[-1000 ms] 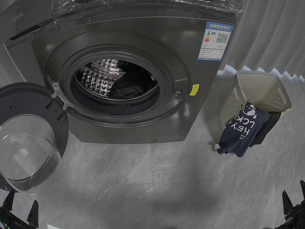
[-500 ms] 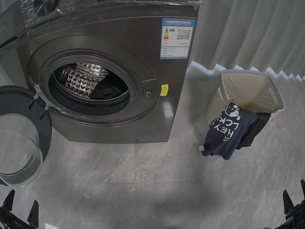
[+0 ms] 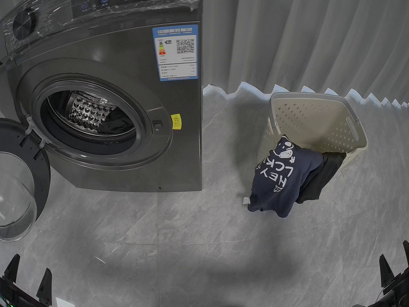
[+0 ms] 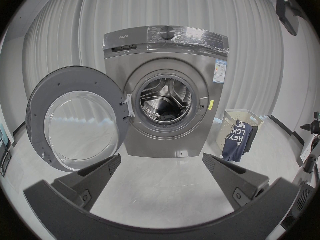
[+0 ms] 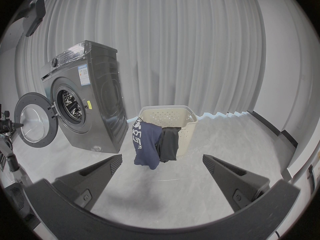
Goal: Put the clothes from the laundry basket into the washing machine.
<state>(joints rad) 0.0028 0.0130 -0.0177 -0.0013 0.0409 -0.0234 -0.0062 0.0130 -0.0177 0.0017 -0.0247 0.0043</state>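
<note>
Over the near rim of the laundry basket [image 3: 319, 120] hang a navy shirt [image 3: 281, 180] and a black garment [image 3: 321, 175]; the washing machine [image 3: 128, 52] nearby has its door [image 3: 30, 163] open. Left gripper [image 4: 160, 157] and right gripper [image 5: 162, 157] both have fingers spread apart, empty.

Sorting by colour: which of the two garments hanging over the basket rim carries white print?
The navy garment, on the side toward the washing machine; the black garment beside it is plain.

washing machine door [image 3: 26, 160] cut by the head view's left edge, black garment [image 3: 324, 175] half behind navy shirt [image 3: 281, 179]
</note>
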